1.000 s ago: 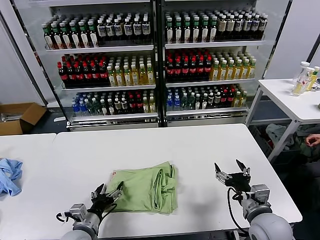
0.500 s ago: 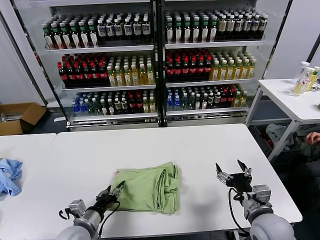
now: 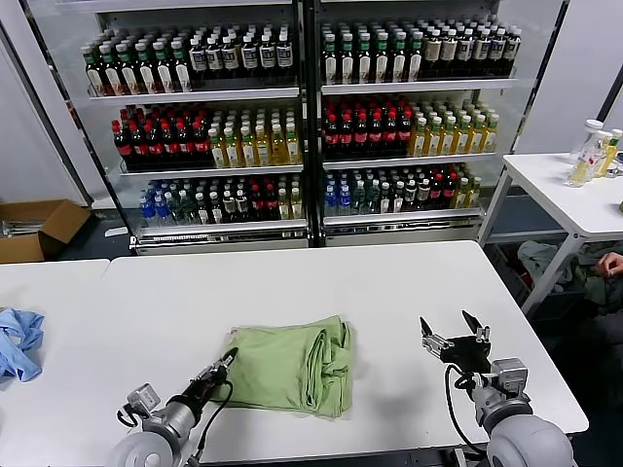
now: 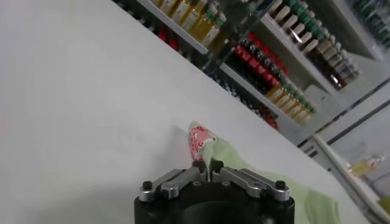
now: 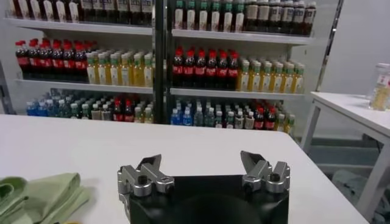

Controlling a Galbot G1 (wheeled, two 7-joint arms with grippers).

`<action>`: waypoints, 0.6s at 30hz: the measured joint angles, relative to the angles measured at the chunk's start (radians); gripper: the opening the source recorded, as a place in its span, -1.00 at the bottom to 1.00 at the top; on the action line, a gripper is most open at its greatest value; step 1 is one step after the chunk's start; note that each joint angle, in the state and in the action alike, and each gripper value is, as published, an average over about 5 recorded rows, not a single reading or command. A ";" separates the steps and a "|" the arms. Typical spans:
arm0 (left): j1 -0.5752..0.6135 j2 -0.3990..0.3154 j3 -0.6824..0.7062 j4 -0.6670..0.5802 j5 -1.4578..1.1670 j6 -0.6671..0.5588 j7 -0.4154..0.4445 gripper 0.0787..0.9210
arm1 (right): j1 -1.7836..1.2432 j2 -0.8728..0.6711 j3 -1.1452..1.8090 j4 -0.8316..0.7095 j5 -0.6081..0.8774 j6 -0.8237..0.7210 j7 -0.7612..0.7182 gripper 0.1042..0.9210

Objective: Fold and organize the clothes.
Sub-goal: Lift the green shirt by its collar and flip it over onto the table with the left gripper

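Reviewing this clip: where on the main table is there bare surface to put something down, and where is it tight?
Bare white table runs from the green shirt back to the far edge by the drink shelves, and between the shirt and the open right pincer. It is tight at the shirt's left edge, by the far-left corner, where the left pincer, shut, meets the fabric. The blue cloth lies on the left table.

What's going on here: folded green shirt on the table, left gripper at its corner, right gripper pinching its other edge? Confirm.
Wrong on the right gripper: the head view shows it open over bare table, apart from the green shirt. The left gripper is shut at the shirt's corner.
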 measured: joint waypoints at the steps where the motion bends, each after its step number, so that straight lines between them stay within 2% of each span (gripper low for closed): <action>1: 0.001 -0.002 -0.004 -0.001 -0.012 -0.001 0.002 -0.96 | 0.000 0.000 0.001 0.000 0.001 0.000 0.000 0.76; 11: 0.029 0.004 -0.097 -0.057 -0.079 -0.004 -0.002 -0.96 | 0.014 -0.003 -0.003 -0.003 0.016 0.000 0.001 0.76; 18: 0.048 0.093 -0.296 -0.089 -0.080 0.007 -0.014 -0.96 | 0.034 -0.003 -0.019 -0.006 0.025 0.001 0.002 0.76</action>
